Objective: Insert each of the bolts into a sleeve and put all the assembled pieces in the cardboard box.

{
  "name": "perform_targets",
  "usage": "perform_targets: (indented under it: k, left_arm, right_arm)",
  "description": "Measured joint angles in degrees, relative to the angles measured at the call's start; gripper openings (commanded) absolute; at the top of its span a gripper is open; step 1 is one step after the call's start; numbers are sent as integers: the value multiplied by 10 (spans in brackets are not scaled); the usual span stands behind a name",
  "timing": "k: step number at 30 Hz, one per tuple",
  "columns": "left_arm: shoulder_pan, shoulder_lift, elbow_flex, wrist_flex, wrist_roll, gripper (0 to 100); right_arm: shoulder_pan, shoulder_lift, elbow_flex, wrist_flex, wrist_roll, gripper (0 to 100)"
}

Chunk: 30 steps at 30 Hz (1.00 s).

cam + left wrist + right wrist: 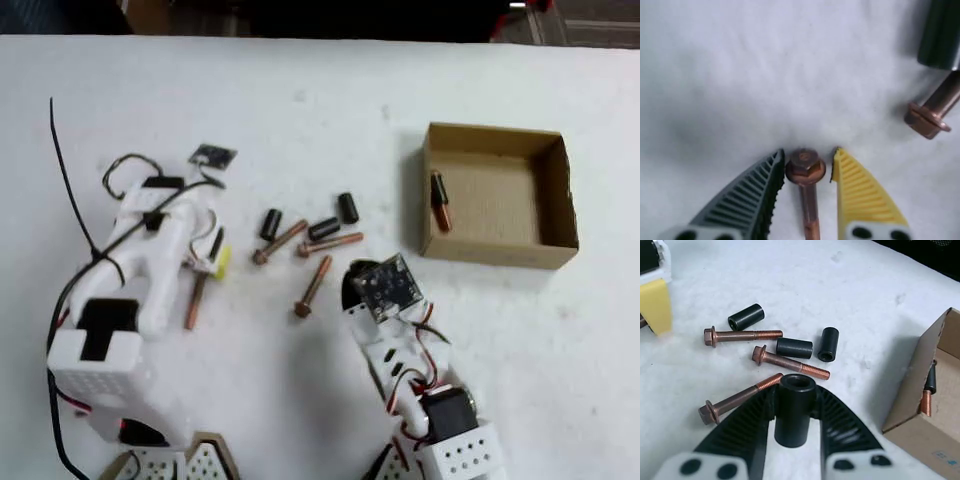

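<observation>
Logging my right gripper (pixel 796 393) clamped on a sleeve (pixel 794 415), my left gripper (pixel 808 152) parted astride a bolt (pixel 805 169).

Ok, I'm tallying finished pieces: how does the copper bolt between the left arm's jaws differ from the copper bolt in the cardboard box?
The bare copper bolt between the left jaws has no sleeve; the boxed copper bolt wears a black sleeve. The bare bolt lies on the white table, flanked by open jaws; the boxed bolt lies in the brown cardboard box. Both are copper-coloured.
</observation>
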Motion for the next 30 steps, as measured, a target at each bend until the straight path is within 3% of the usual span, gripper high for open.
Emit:
perform_targets:
  k: [17, 24, 30]
  left_arm:
    - [-11, 5, -4, 1, 22, 175]
    - [-10, 5, -5, 1, 25, 27]
    - [-9, 5, -6, 1, 26, 31]
  right_arm:
    - [0, 0, 0, 0, 0, 18]
    - [0, 0, 0, 0, 0, 18]
    - [0, 0, 0, 0, 0, 18]
